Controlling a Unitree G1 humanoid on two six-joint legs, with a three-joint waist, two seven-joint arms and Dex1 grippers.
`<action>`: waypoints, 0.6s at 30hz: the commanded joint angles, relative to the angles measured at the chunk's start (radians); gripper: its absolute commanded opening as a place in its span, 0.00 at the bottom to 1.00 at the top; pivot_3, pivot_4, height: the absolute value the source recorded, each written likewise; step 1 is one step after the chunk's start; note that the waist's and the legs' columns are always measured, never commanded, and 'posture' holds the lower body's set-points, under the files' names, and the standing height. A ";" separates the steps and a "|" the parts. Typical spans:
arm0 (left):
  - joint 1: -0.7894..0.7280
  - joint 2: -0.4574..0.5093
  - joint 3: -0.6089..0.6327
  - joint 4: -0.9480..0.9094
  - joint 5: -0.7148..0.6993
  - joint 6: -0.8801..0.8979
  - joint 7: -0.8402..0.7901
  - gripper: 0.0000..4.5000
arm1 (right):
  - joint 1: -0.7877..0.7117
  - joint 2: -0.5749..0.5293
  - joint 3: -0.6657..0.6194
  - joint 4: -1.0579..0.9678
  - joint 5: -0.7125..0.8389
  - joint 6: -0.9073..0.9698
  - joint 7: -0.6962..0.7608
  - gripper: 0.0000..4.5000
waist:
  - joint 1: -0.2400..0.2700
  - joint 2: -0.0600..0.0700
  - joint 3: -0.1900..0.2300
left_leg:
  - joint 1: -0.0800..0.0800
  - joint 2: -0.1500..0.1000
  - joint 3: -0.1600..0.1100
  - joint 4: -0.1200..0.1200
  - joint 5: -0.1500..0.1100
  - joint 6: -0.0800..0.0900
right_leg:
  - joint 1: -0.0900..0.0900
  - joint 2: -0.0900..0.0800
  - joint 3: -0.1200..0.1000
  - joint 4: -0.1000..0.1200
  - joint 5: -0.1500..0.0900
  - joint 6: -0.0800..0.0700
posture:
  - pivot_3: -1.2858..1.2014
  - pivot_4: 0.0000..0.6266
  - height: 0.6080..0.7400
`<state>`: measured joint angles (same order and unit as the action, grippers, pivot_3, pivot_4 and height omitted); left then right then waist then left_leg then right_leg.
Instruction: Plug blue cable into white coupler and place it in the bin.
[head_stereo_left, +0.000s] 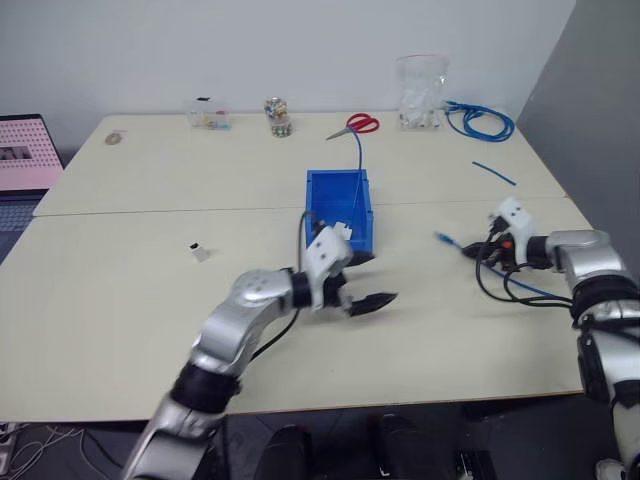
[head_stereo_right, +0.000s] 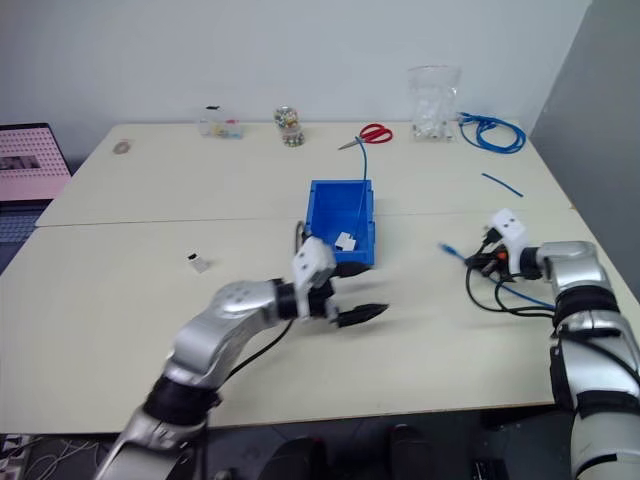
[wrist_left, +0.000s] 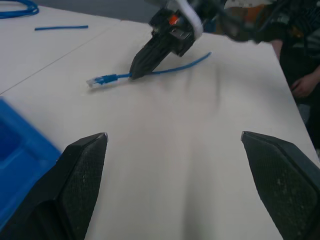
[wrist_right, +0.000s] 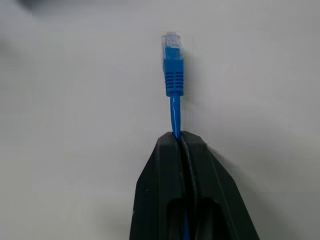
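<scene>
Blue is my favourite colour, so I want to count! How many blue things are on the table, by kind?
Bin: 1
Single cables: 2, the blue cable pinched in the right gripper and another cable sticking out of the bin
Coiled cable bundle: 1
Short cable piece: 1
Total: 5

A plain white wall (head_stereo_left: 300, 50) closes the room behind the furniture, and a grey panel (head_stereo_left: 600, 90) stands at an angle on the right side. Two pale beige tables (head_stereo_left: 120, 330) are pushed together, with a straight seam (head_stereo_left: 150, 212) running across between them; the nearer one has a dark front edge. At the far left, beside the tables, a pink and white screen (head_stereo_left: 25, 152) is seen. The light is soft and even, with only weak shadows on the table tops. Below the near edge the floor is dark, with some cables (head_stereo_left: 40, 440) at the left corner.
</scene>
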<state>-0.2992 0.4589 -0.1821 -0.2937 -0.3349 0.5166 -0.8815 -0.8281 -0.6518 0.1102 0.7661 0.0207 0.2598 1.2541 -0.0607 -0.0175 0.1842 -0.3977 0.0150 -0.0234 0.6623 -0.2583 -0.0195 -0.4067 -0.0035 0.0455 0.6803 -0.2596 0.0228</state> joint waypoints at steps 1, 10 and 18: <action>0.218 0.091 0.127 -0.236 -0.058 0.009 0.014 1.00 | 0.101 0.041 0.073 -0.417 0.056 0.085 0.058 0.01 | 0.001 0.000 0.000 | 0.000 0.001 0.000 0.000 0.000 0.000 | 0.000 -0.001 0.001 0.000 0.000 0.000 | 0.52 0.24 1.00; 0.860 0.005 0.431 -0.490 -0.018 -0.118 0.215 1.00 | 0.154 0.262 0.298 -0.670 -0.014 0.138 -0.080 0.01 | 0.032 -0.002 0.001 | 0.000 -0.002 -0.003 0.002 0.000 0.000 | 0.002 -0.007 -0.002 -0.002 -0.005 0.001 | 0.52 0.24 1.00; 1.041 -0.149 0.354 -0.565 0.047 -0.167 0.369 1.00 | 0.173 0.282 0.449 -0.627 -0.106 0.054 -0.078 0.13 | 0.034 -0.005 0.000 | -0.001 -0.004 -0.002 0.001 0.000 0.000 | 0.001 -0.010 -0.003 -0.002 -0.007 0.000 | 0.52 0.24 1.00</action>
<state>0.7382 0.3182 0.1993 -0.7988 -0.3017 0.3795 -0.5351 -0.6578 -0.3562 0.5442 0.1343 -0.0669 0.3424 1.1742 -0.0263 -0.0227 0.1839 -0.3982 0.0109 -0.0248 0.6632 -0.2586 -0.0196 -0.4049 -0.0136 0.0418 0.6780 -0.2670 0.0238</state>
